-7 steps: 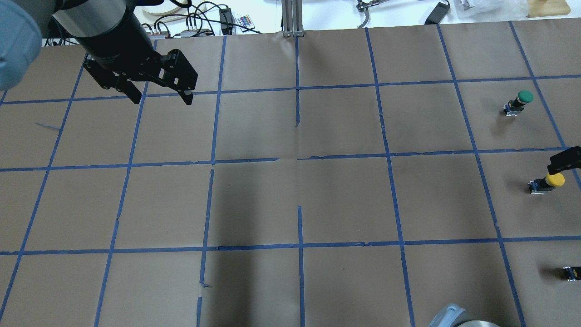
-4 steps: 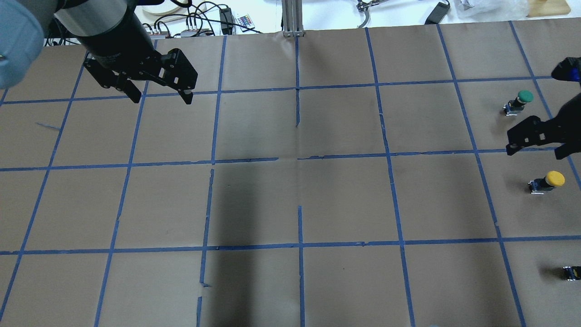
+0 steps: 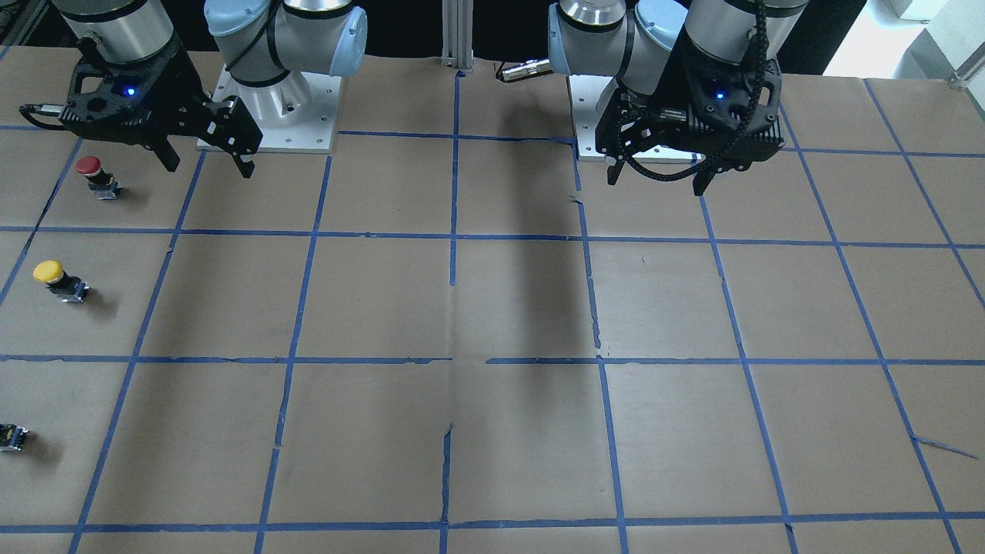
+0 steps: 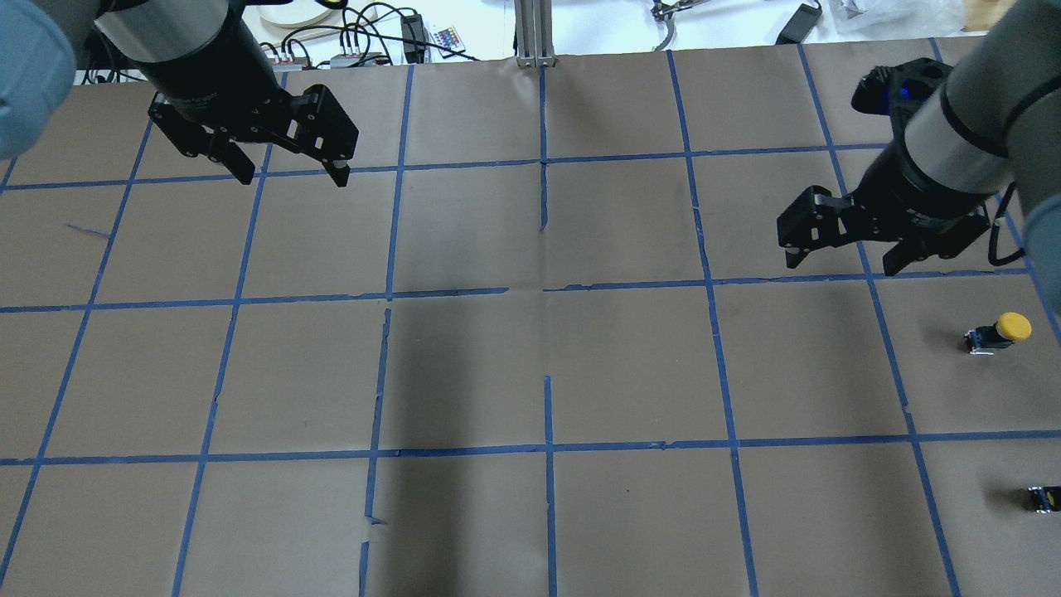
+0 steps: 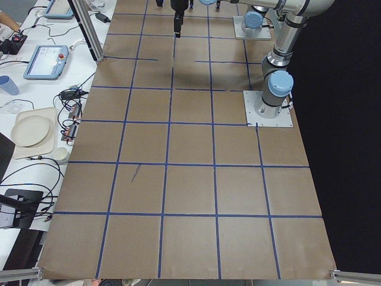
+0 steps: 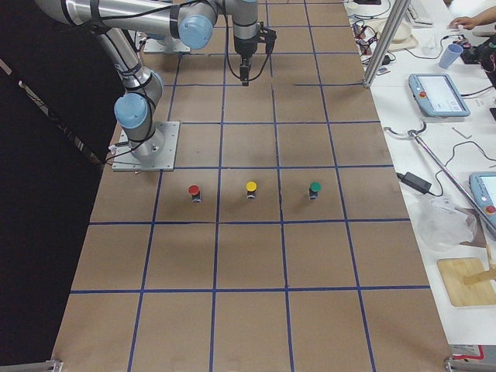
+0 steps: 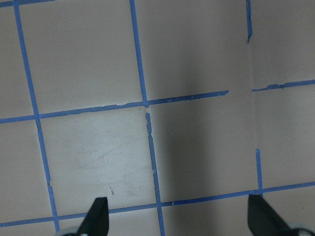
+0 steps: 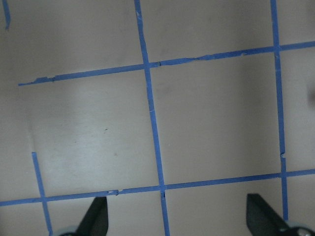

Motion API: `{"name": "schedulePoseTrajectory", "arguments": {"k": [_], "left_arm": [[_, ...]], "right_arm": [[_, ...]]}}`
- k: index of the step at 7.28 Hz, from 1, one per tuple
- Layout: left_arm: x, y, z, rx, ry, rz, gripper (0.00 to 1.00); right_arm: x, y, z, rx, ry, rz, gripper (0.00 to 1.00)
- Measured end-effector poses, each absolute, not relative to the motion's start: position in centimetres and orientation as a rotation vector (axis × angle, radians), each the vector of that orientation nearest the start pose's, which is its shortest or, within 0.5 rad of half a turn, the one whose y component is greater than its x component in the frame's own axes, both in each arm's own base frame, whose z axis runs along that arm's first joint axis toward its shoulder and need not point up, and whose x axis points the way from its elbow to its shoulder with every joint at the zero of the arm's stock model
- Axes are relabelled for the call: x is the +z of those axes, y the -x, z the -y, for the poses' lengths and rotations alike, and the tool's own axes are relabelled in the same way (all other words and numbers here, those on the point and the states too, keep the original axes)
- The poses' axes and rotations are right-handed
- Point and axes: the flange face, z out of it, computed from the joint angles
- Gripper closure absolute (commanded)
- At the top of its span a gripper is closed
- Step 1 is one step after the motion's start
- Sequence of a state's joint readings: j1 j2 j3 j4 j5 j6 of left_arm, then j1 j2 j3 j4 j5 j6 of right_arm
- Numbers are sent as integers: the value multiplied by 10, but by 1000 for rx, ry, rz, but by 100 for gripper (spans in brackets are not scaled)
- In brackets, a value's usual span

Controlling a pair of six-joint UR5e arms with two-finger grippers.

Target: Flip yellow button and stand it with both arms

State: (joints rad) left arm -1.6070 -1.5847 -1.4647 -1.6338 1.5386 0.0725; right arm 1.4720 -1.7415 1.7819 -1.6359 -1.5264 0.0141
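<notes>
The yellow button (image 4: 1003, 330) stands upright, cap up, on the brown paper at the table's right side. It also shows in the front-facing view (image 3: 54, 278) and in the right side view (image 6: 250, 188). My right gripper (image 4: 839, 265) is open and empty, raised above the table, left of and beyond the button and apart from it; it also shows in the front-facing view (image 3: 208, 168). My left gripper (image 4: 294, 177) is open and empty, high over the far left of the table (image 3: 656, 183). Both wrist views show only open fingertips (image 7: 98, 219) (image 8: 98, 219) over bare paper.
A red-capped button (image 3: 91, 171) stands on the robot's side of the yellow one, a green-capped one (image 6: 315, 188) on the far side; my right arm hides the green one in the overhead view. A small dark body (image 4: 1043, 497) shows at that view's right edge. Blue tape lines grid the paper.
My right gripper has drawn away from the yellow button, moving left and further into view, and its arm now covers the green button. The yellow button and my left gripper stay put.
</notes>
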Motion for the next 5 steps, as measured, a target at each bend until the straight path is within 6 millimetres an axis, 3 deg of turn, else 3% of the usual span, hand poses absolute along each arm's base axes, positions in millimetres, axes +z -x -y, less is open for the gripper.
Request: {"name": "schedulePoseTrajectory", "arguments": {"k": [3,5], "left_arm": [[526,155,494,-46,-178,-3166,0],[524,155,492,-39,-179,-3166,0]], "right_arm": [[498,-145,467,17,-169,-3088,0],[499,-149,472,21,-163,-3090,0]]}}
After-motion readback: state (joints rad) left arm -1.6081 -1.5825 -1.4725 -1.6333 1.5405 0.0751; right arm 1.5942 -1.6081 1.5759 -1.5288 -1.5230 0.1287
